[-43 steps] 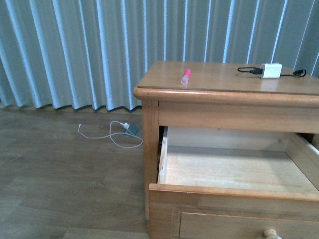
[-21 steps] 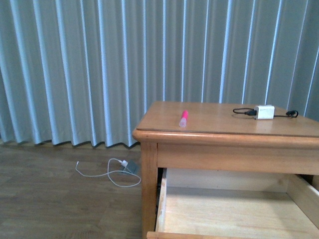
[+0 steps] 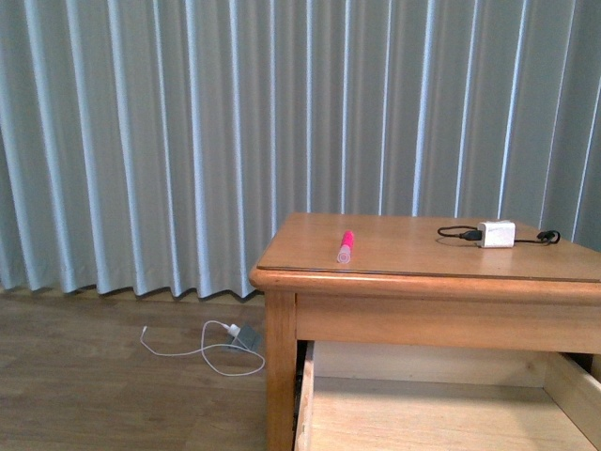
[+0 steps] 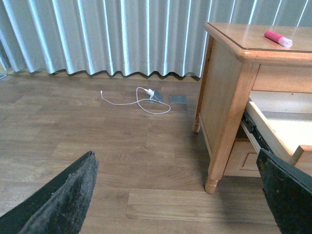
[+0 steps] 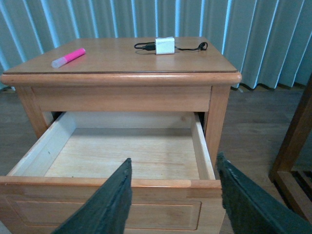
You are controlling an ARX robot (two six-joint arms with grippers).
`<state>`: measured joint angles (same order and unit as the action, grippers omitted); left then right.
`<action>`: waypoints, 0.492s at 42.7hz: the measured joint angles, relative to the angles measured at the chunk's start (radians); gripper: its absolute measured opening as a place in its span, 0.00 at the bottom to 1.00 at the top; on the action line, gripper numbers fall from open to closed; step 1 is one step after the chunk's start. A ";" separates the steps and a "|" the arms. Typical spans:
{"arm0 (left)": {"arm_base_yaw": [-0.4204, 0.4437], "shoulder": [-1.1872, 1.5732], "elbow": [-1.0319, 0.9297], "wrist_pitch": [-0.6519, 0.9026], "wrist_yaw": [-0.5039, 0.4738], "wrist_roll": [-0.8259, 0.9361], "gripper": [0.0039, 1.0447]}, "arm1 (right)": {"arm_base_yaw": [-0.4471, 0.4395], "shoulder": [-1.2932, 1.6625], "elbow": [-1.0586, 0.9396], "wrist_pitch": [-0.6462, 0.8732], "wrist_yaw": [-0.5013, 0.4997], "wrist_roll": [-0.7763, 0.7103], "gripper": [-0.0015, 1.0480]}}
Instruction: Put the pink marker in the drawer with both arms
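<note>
Pink marker [image 3: 345,246] lies loose on the nightstand top [image 3: 423,258], just right of centre in the front view and near the front edge, within an arm's easy reach. Below it the drawer [image 5: 126,156] stands pulled out and looks empty, ready to take it. Both the left gripper [image 4: 175,153] and the right gripper [image 5: 173,160] hang with fingers spread, gripping nothing. Against a second ago, the front view has lifted: the drawer's front panel and knob have dropped off the bottom, while the marker sits unmoved.
</note>
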<state>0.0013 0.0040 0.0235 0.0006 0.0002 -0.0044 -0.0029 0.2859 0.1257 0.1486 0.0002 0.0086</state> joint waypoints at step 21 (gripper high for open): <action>0.124 0.103 0.006 0.027 0.448 -0.002 0.94 | 0.000 -0.005 0.000 0.000 -0.002 -0.003 0.92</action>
<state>0.1253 0.1066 0.0292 0.0273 0.4484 -0.0063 -0.0029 0.2813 0.1257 0.1486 -0.0013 0.0059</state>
